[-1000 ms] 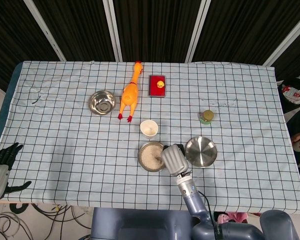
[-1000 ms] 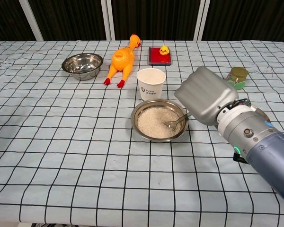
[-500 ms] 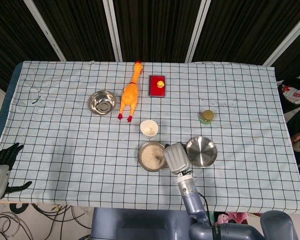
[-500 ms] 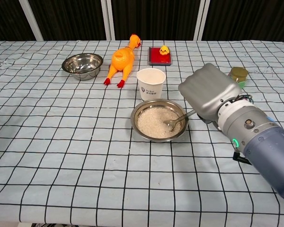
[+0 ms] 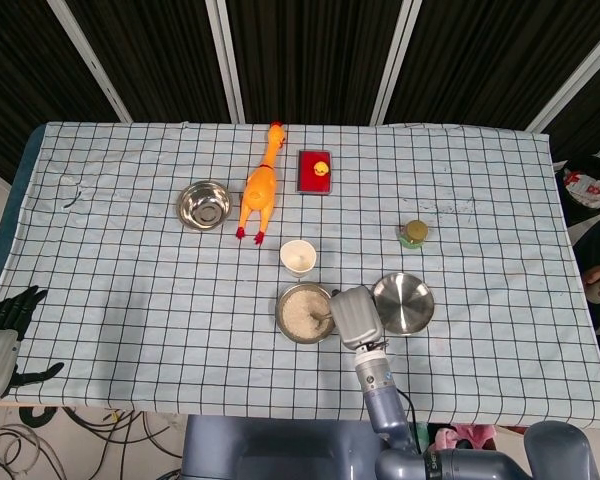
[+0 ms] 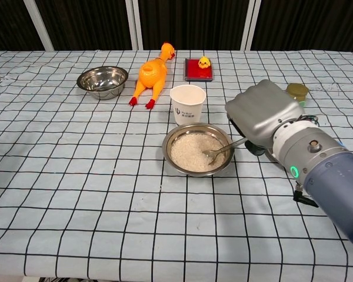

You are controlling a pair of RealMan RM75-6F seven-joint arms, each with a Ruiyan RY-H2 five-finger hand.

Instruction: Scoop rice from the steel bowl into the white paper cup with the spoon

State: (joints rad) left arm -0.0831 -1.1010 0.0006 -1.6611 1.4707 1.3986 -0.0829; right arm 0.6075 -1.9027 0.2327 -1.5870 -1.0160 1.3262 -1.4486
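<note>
one spoon (image 6: 219, 151) gripped by right hand (image 6: 263, 117) fingers in one rice bowl (image 6: 197, 151); left hand (image 5: 8, 313) fingers spread.

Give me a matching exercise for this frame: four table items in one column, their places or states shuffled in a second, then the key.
1. spoon
2. white paper cup
3. rubber chicken
4. empty steel bowl

A. far left of the group
B. tip in the rice, handle in the right hand
C. lying left of the red box
D. upright just behind the rice bowl

Pairs: 1-B, 2-D, 3-C, 4-A
</note>
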